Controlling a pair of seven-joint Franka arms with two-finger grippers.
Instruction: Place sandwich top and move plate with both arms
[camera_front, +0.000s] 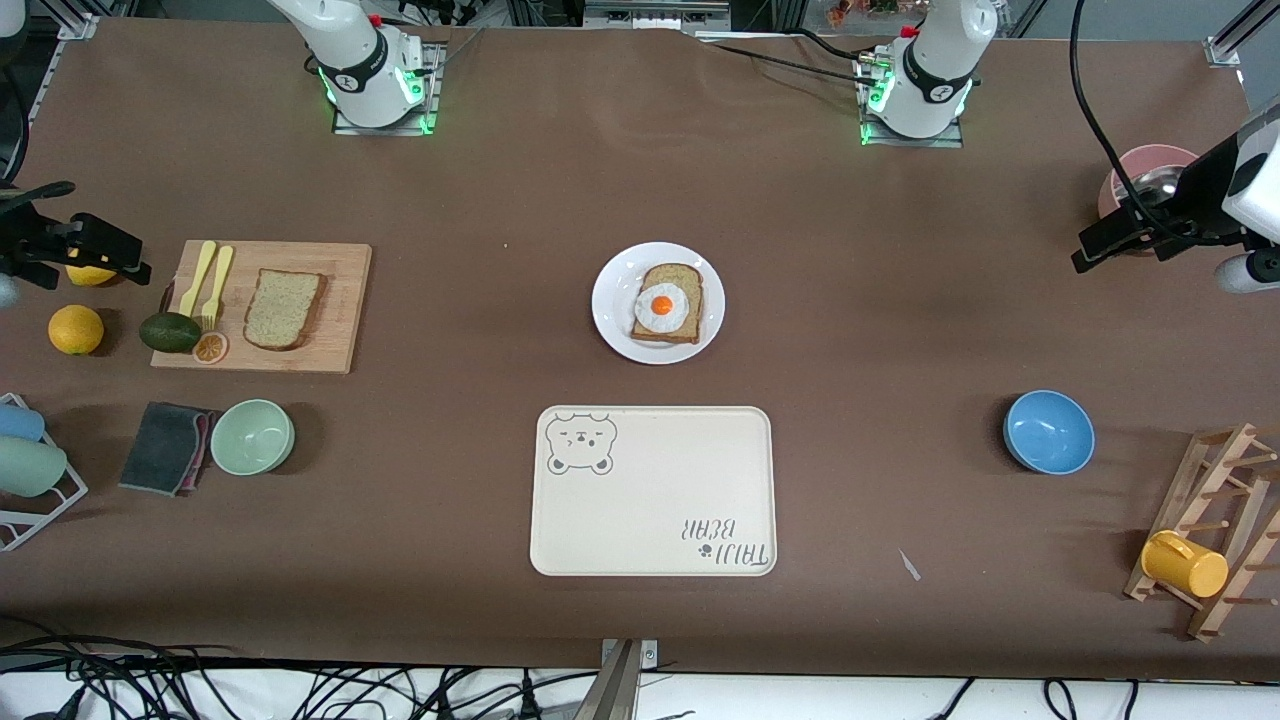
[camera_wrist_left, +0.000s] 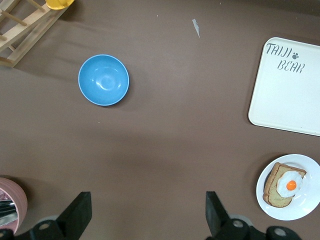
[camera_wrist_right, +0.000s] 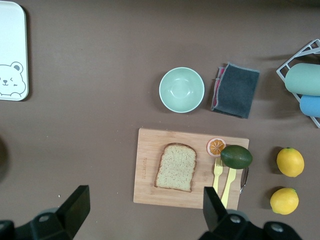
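The left gripper (camera_wrist_left: 145, 217) hangs open over bare table, near a blue bowl (camera_wrist_left: 103, 80), the plate (camera_wrist_left: 305, 207) and a cream tray (camera_wrist_left: 287, 100).

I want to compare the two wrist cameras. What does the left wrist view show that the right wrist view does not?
Only the left wrist view: the plate with the egg slice, the blue bowl, the wooden rack.
Only the right wrist view: the sandwich top on the cutting board, the green bowl, two lemons.
Both: the bear tray, open fingers.
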